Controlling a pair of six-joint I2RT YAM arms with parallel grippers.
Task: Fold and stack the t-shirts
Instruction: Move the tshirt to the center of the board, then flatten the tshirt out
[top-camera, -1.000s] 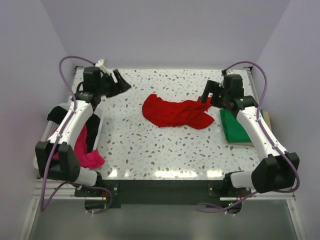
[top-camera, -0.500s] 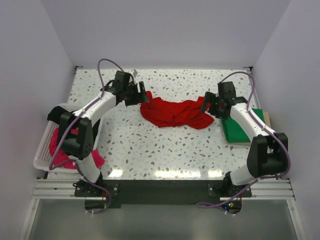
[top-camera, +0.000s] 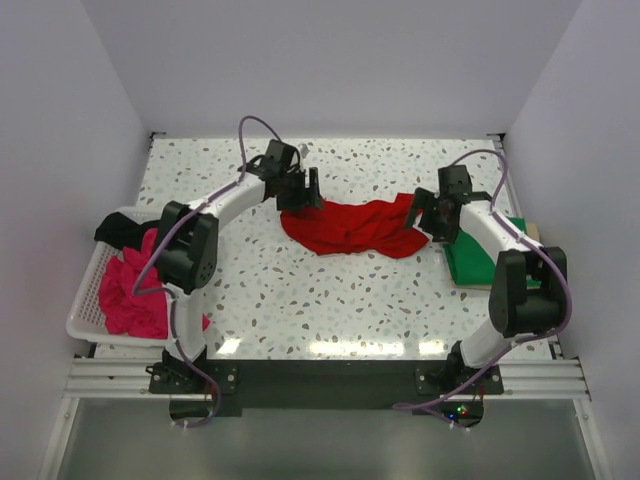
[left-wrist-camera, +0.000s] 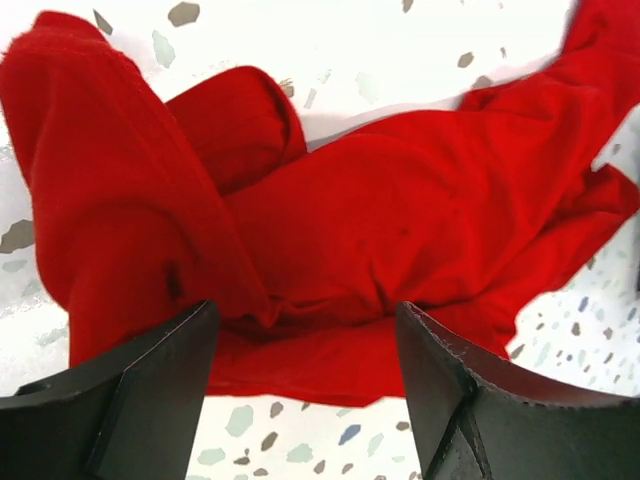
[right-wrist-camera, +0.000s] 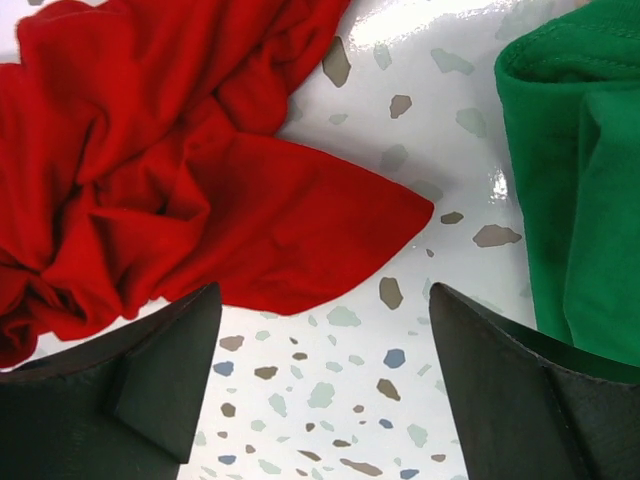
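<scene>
The top camera looks down from high behind the table, taking in everything around the red t-shirt. The left wrist camera faces down close over its left end. The right wrist camera is close over its right end, beside the green t-shirt. All three views share the red t-shirt.
</scene>
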